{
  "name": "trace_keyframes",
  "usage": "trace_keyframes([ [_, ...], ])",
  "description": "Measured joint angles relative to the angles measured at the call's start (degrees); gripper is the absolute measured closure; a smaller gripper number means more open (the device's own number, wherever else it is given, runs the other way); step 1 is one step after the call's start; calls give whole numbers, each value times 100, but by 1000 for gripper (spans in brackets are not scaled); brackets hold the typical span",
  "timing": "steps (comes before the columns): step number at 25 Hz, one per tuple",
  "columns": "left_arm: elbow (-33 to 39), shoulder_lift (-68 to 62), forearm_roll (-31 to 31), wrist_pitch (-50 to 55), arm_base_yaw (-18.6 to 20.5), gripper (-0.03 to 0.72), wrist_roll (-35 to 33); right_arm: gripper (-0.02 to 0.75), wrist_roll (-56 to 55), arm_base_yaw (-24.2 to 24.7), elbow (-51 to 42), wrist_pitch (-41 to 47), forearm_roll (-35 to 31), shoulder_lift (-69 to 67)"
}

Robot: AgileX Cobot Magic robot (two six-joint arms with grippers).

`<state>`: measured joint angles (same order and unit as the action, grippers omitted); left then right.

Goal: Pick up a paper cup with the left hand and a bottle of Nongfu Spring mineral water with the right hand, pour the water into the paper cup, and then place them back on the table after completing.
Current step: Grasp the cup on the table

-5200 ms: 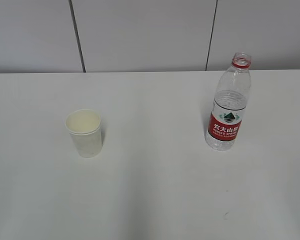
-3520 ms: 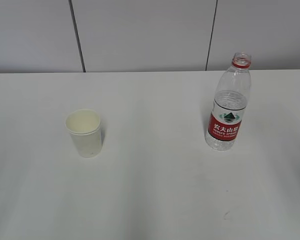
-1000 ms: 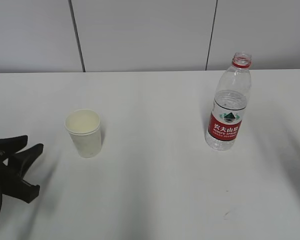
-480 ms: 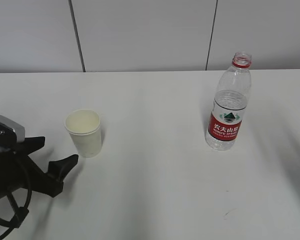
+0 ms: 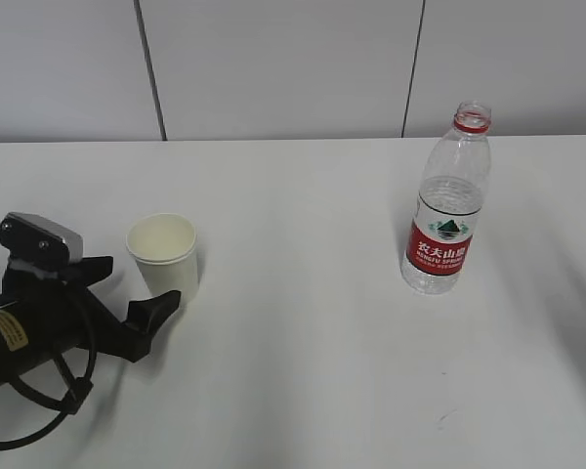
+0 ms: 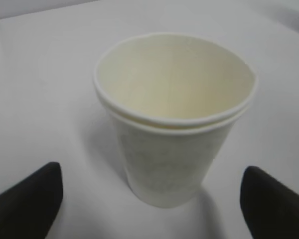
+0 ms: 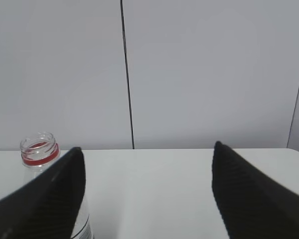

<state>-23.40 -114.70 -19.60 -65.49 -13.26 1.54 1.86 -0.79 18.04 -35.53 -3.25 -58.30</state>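
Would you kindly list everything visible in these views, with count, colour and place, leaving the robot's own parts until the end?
paper cup: the left wrist view shows two rims, apparently two nested; cream-white; upright, left part of the table.
water bottle: one; clear, red label and neck ring, no cap; upright, right part of the table.
water: clear; inside the bottle.
table: one; white.
wall: pale grey panels with dark seams; behind the table.
left claw: one; black; open, fingers either side of the cup, apart from it.
right claw: one; black; open, bottle neck just behind its left finger.
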Motion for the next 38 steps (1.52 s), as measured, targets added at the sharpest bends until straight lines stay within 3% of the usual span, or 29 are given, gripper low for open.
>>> trace_keyframes([
  [14,-1022,-610,-219,-6,-208,48,220,151,0,0,0,-10,5,0],
  [26,-1095,-902,-97,13,-366,118,220,151,0,0,0,-10,5,0],
  [38,-1097,-902,-86,7,-368,274,224,151,0,0,0,-10,-14,0],
])
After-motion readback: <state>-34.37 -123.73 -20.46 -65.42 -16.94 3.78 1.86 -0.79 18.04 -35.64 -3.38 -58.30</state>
